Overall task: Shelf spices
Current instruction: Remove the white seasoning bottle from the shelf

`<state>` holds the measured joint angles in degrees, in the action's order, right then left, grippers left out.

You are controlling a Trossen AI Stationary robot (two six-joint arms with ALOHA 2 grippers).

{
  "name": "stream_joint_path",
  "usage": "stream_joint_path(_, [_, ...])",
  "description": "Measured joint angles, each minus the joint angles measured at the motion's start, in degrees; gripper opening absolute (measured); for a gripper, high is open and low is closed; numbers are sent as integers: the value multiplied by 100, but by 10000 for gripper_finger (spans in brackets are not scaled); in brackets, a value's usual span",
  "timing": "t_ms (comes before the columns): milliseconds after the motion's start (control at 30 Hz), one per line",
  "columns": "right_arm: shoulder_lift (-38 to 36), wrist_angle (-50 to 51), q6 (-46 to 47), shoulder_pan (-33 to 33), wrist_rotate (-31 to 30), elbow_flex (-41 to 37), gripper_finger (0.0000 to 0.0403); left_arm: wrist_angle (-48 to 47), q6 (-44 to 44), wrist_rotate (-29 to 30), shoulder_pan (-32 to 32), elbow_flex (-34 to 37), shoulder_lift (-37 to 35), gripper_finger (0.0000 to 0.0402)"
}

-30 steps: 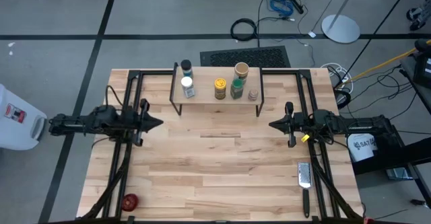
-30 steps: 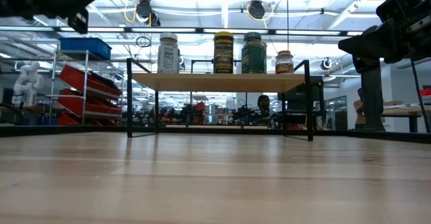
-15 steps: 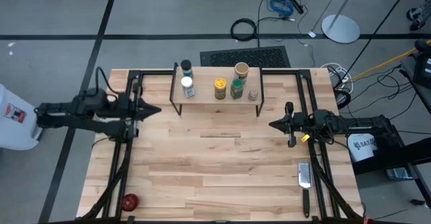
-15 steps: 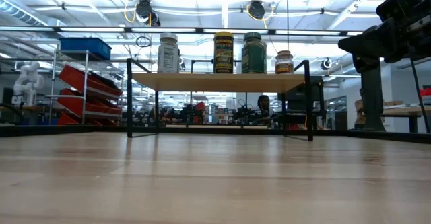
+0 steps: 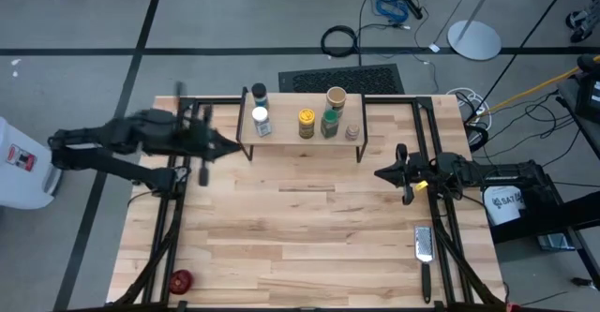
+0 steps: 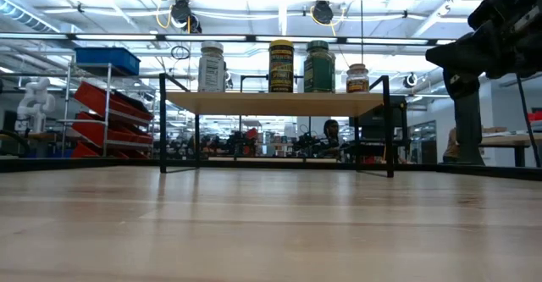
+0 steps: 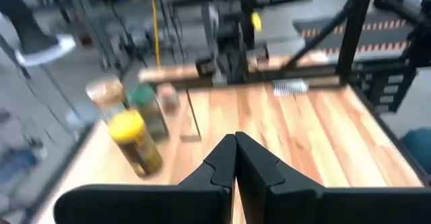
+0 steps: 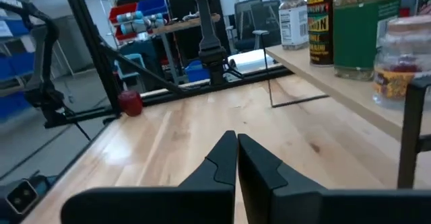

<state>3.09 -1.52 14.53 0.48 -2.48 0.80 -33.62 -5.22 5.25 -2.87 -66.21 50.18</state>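
Shelf [image 5: 300, 136]: small low rack, light wood plank top on thin black metal legs, standing at the far edge of the light wood table [image 5: 300, 246], between the two grippers and farther back than both.

Spices, all upright on the shelf top:
- White-capped jar [image 5: 262, 122], nearest the left gripper.
- Dark-lidded clear jar [image 5: 259, 96], just behind the white-capped one.
- Yellow jar [image 5: 307, 123], mid-shelf.
- Green-lidded jar [image 5: 330, 123], just beside the yellow one.
- Tan cylindrical jar [image 5: 336, 97], behind the green-lidded one.
- Small pale jar with reddish contents [image 5: 352, 132], nearest the right gripper.

Left gripper [image 5: 228, 149]: fingers together, holding nothing, tip pointing at the shelf's left legs and just beside them, above the table.

Right gripper [image 5: 379, 173]: fingers together, holding nothing, tip pointing inward, in front of and near the shelf's right end.

Other items: small red round object [image 5: 180, 279], near the table's front edge, well in front of the left gripper's arm; flat metal grater with black handle [image 5: 424, 245], near the front, on the right gripper's side.
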Motion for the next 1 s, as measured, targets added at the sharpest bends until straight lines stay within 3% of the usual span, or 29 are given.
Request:
stream_joint_path(200, [0, 2, 1721, -1, 116, 2, 0, 732, 302, 12, -28, 626, 161, 15])
stream_joint_path(467, [78, 246, 1435, 1, 315, 625, 0, 1245, 198, 10, -26, 906, 129, 15])
stream_joint_path(667, [833, 1840, 868, 1, 111, 2351, 0, 1225, 314, 12, -16, 906, 61, 15])
stream_joint_path(1000, [2948, 3793, -423, -1, 57, 5700, 0, 1186, 334, -139, -15, 908, 66, 15])
